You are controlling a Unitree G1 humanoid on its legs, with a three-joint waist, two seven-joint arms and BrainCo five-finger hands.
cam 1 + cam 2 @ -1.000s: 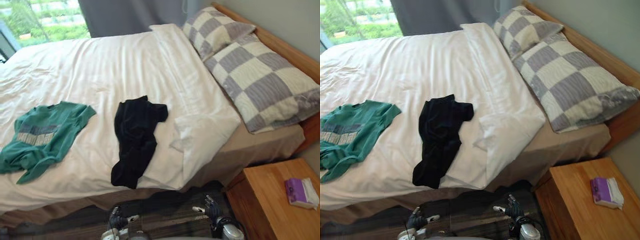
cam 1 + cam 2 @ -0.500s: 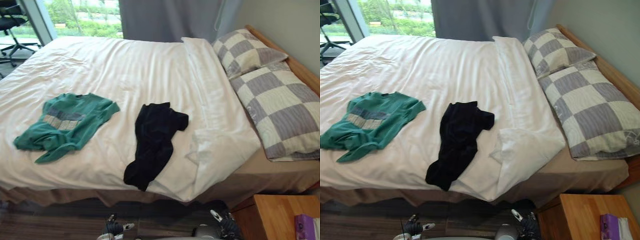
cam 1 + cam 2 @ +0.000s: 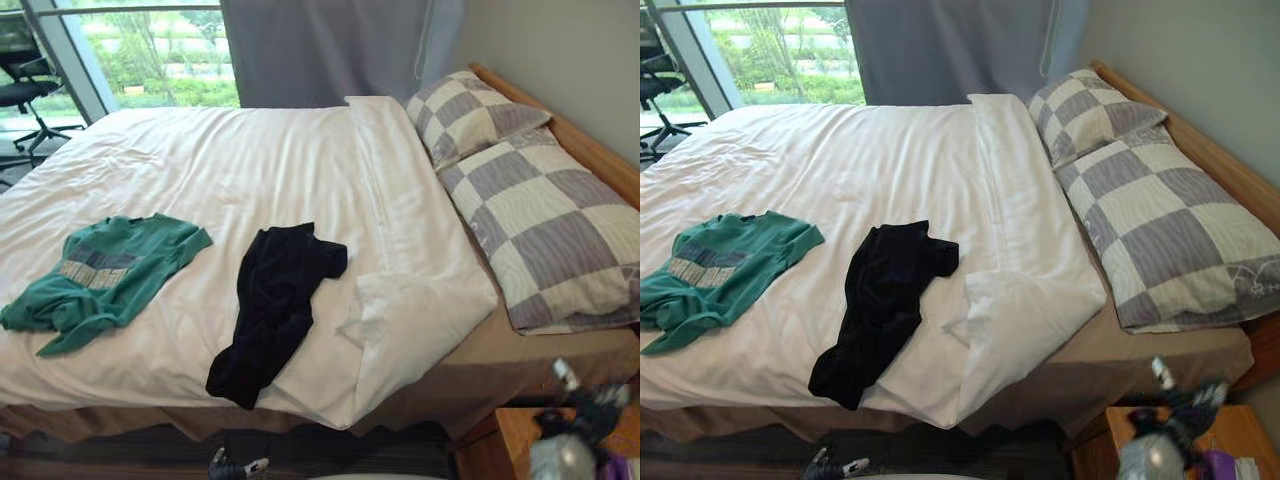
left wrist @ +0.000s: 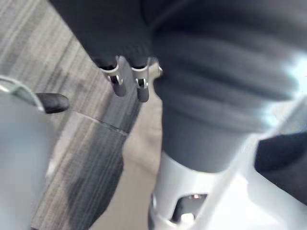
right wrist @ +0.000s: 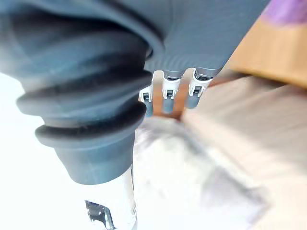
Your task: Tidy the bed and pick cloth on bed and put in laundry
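A black cloth (image 3: 275, 310) lies crumpled on the white duvet (image 3: 260, 170), close to the bed's near edge. A green T-shirt (image 3: 105, 280) is spread to its left. The duvet's near right corner (image 3: 405, 310) is folded back, baring the tan sheet (image 3: 540, 360). My right hand (image 3: 585, 410) is raised by the bed's near right corner, over the nightstand, fingers spread and empty, well clear of both cloths. Low at the bottom edge sits my left hand (image 3: 235, 467), below the bed's side with relaxed fingers (image 4: 127, 79) and nothing in it.
Two checkered pillows (image 3: 540, 220) lie against the wooden headboard (image 3: 565, 135) on the right. A wooden nightstand (image 3: 1240, 430) with a purple item (image 3: 1220, 465) stands at lower right. An office chair (image 3: 25, 90) and a window are at far left, and a grey curtain (image 3: 320, 50) hangs behind the bed.
The camera has shifted, so the whole scene sits differently. My right hand has risen from down by the floor to level with the bed's near right corner. The left hand stays low.
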